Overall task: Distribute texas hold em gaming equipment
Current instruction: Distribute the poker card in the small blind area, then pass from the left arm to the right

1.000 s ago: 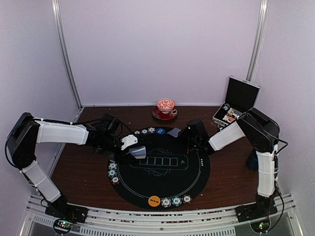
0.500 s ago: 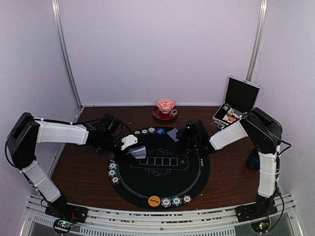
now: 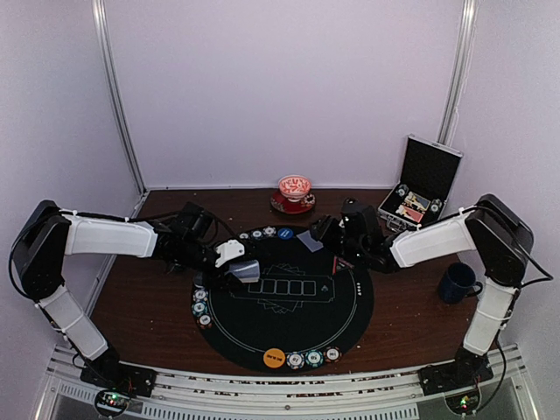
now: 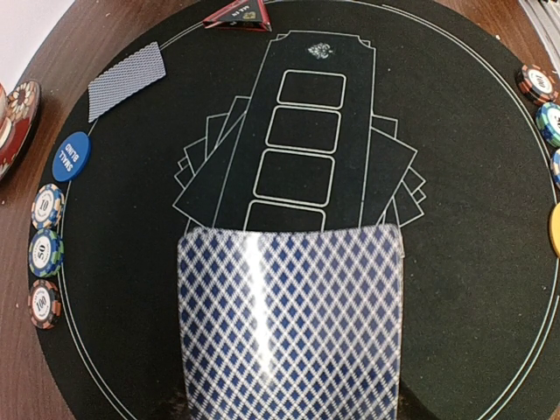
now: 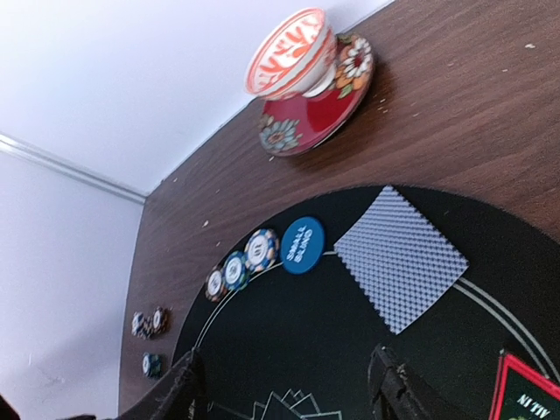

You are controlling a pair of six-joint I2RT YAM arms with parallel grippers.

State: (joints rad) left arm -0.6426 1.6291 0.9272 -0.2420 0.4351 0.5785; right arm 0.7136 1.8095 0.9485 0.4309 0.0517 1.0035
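Note:
My left gripper (image 3: pixel 236 265) is shut on a deck of blue-diamond-backed playing cards (image 4: pixel 289 319), held low over the left side of the round black mat (image 3: pixel 341 306); the deck hides its fingers. A single card (image 5: pixel 400 258) lies face down at the mat's far edge, beside the blue small-blind disc (image 5: pixel 303 244) and three striped chips (image 5: pixel 236 268). My right gripper (image 5: pixel 289 394) hovers just to the right of that card, open and empty, with dark fingers (image 5: pixel 398 394) spread wide. More chips (image 3: pixel 313 357) and an orange disc (image 3: pixel 274 357) sit at the near rim.
A red patterned cup on a saucer (image 3: pixel 295 194) stands behind the mat. The open silver-edged case (image 3: pixel 420 188) is at the back right and a blue mug (image 3: pixel 457 282) at the right. A red-edged triangular marker (image 4: pixel 238 13) lies on the mat. Chips (image 3: pixel 201 306) line the mat's left rim.
My right gripper has opened and risen, leaving the single card on the mat's far edge. The left arm and its deck have stayed still.

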